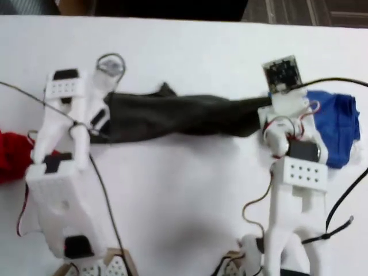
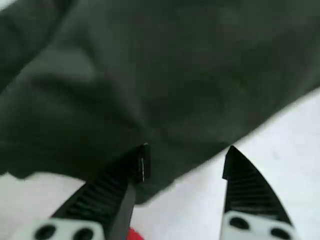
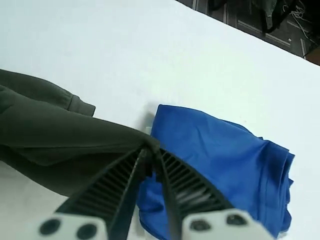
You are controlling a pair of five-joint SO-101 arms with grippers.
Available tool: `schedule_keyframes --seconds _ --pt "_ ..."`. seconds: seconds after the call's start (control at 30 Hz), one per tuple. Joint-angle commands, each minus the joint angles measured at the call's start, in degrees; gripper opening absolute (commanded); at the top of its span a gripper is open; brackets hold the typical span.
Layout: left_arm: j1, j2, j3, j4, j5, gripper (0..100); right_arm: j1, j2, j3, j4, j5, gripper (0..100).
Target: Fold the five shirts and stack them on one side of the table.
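Right jaws pinch dark shirt (image 3: 60, 135) end, blue shirt (image 3: 220, 155) just beside them. Left jaws spread over its left end (nothing gripped). Bite deep into fabric, then tension evenly before folding.

A white worktop (image 1: 184, 184) spreads across nearly the whole scene, evenly lit, with a soft grey shadow (image 1: 195, 236) on its near part. Beyond its far edge lies a dark floor (image 1: 287, 10) of grey ribbed carpet squares (the seams between them show plainly in the right wrist view). Pale cables (image 3: 299, 14) lie tangled on that floor, beside a dark shape (image 3: 267, 12) too dim to identify.
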Motion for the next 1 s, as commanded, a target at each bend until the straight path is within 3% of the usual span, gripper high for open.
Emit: schedule_keyframes --seconds 0.0,0.1,0.3,0.43,0.73,0.87,0.97 --pt "-1.5 2.7 -2.0 -5.5 1.1 26 -1.2 0.1 0.1 -0.8 -0.3 2.2" --pt "-2.5 7.8 -5.1 -5.1 -0.4 23 -1.2 -0.2 1.6 -0.9 -0.3 2.2" --pt "-2.6 14.9 -19.1 4.4 -2.7 18 -1.2 -0.4 5.7 -1.2 -0.3 2.2" --pt "-2.6 18.1 -32.3 9.1 -2.1 1 -1.3 -0.4 6.0 -1.2 -0.3 2.2" --pt "1.3 19.7 -57.7 23.7 0.8 3 -1.0 -0.4 6.3 -1.2 -5.6 2.2" --pt "3.4 17.9 -54.5 24.0 0.7 5 -1.2 -0.6 7.3 -1.3 -5.8 2.2" --pt "5.0 14.7 -48.0 24.0 0.7 13 -0.9 -2.9 7.7 -1.2 -5.8 2.2"
